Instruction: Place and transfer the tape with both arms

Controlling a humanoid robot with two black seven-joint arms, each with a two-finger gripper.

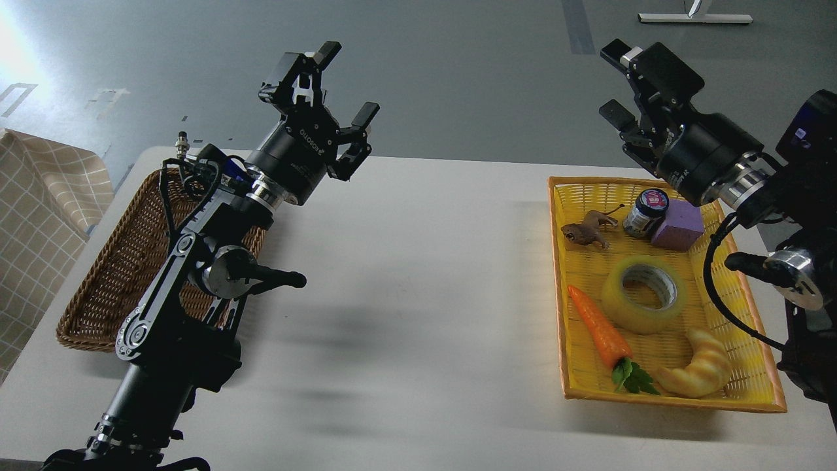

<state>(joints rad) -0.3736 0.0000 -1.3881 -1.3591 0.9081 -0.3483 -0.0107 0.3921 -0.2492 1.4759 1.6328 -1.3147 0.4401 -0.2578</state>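
The tape [643,294], a translucent yellow roll with a grey-white core, lies flat in the middle of the yellow basket [557,288] on the right of the table. My right gripper [614,82] is open and empty, raised above the basket's far edge, well above and behind the tape. My left gripper [346,82] is open and empty, raised over the table's far left part, beyond and to the right of the brown wicker basket [114,275].
In the yellow basket lie an orange carrot [598,327], a pale croissant [700,373], a brown toy animal [585,232], a small jar [644,210] and a purple block [677,226]. The white table [418,294] spans the middle. A checkered cloth [39,216] is at left.
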